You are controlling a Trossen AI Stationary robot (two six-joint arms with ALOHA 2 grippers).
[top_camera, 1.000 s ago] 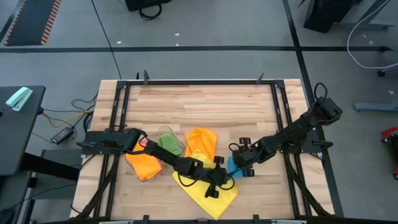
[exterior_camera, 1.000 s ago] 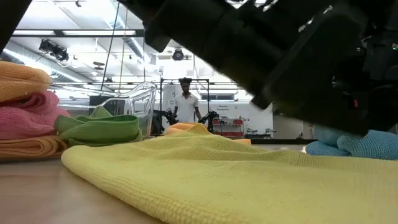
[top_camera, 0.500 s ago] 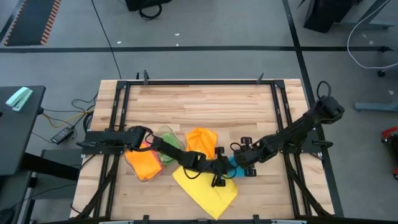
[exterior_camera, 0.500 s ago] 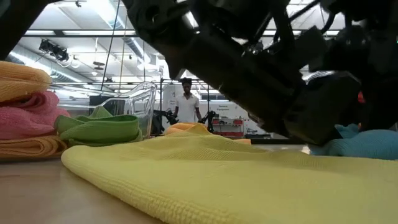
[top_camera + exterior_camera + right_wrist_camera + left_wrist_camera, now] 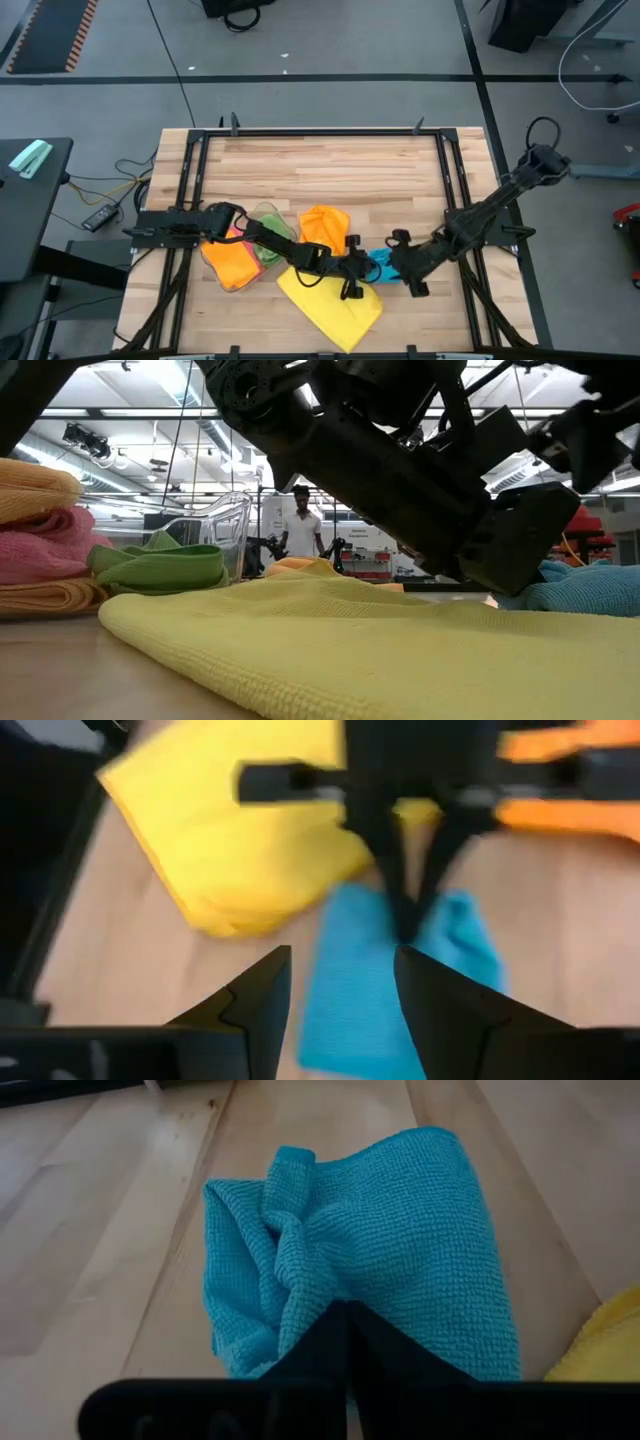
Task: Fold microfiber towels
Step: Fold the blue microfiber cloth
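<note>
A crumpled blue towel [image 5: 380, 263] lies on the wooden table just right of a flat yellow towel [image 5: 335, 305]. My left gripper [image 5: 345, 1308] reaches in from the left over the yellow towel [image 5: 350, 650] and is shut on the blue towel [image 5: 400, 1230]. My right gripper [image 5: 340, 975] hangs open above the blue towel's right side [image 5: 350, 1000], touching nothing. An orange towel [image 5: 325, 228] lies behind the yellow one. My left gripper pinches a bunched fold at the blue towel's left edge [image 5: 318, 1285] between its two fingers. The fingers slant down at it from the table's left. The towel lies slack on the table, wrinkled up around the fingertips.
At the left stand piled orange and pink towels [image 5: 40, 540], a folded green towel [image 5: 160, 565] and a clear plastic tray [image 5: 215, 520]. A black frame [image 5: 450, 190] edges the table. Bare wood lies toward the far edge [image 5: 320, 170]. A person [image 5: 298, 525] stands far behind.
My left gripper has swung toward the table's far edge, off the yellow towel and onto the blue towel's left edge, then kept still. My right gripper has risen and drawn back toward the right and near edge, away from the blue towel, which now shows more.
</note>
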